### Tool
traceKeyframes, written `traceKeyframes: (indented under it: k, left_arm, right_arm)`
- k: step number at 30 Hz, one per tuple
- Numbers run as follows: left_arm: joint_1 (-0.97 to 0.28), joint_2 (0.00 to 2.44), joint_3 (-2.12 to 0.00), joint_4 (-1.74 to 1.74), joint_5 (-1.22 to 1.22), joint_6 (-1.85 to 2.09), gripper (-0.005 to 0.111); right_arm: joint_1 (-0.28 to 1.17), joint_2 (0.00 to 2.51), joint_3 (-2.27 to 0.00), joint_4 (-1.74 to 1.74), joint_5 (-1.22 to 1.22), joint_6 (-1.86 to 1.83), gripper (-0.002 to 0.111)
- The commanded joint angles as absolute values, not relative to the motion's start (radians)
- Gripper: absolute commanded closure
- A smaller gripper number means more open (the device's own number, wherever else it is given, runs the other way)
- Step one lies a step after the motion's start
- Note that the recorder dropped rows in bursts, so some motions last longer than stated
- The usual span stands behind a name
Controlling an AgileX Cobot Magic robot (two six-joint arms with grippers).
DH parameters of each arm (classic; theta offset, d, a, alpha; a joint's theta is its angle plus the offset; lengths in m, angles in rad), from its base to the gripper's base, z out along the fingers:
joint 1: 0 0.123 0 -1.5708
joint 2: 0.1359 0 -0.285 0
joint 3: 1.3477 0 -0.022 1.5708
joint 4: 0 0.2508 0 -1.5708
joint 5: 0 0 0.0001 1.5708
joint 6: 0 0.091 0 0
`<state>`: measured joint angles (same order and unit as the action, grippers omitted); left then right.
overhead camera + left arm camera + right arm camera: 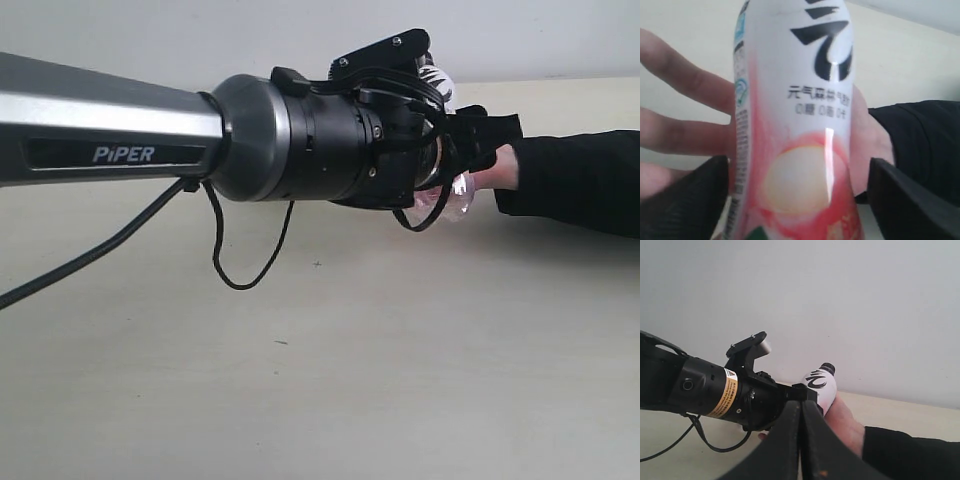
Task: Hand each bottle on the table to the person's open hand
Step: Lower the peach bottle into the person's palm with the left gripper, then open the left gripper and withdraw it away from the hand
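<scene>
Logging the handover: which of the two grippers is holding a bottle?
Neither now: the left gripper is releasing the pink bottle against the person's open hand; the right gripper is shut and empty.

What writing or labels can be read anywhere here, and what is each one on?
"PiPER": white letters on the left arm.
"元气森林": small dark print on the pink bottle being released by the left pincer; the characters after it blur.
"0糖 0脂 0卡": faint line beneath, only just readable.
Large black characters above: cropped, unreadable.
The bottle's side print and the arm's yellow sticker: too small to read.
</scene>
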<state>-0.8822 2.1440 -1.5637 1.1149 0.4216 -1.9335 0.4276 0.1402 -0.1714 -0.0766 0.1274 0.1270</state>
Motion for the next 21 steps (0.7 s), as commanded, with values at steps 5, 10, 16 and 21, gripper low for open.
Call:
traceKeyframes:
  k: [5, 10, 16, 21]
  left_arm:
    - [-0.880, 2.133, -1.559, 1.130, 0.412, -1.914, 0.027]
    - [-0.880, 2.111, -1.559, 1.136, 0.415, -1.897, 0.027]
    - [-0.872, 2.051, -1.559, 1.136, 0.421, -1.859, 0.027]
    - [-0.867, 1.971, -1.559, 1.136, 0.421, -1.778, 0.027]
  right_arm:
    - [0.424, 0.136, -0.167, -0.077, 0.118, 0.127, 0.108]
    - [0.424, 0.136, -0.167, -0.077, 0.118, 0.127, 0.108]
    - [0.424, 0.136, -0.167, -0.077, 0.118, 0.127, 0.108]
    - [0.424, 0.136, -0.167, -0.077, 0.118, 0.127, 0.108]
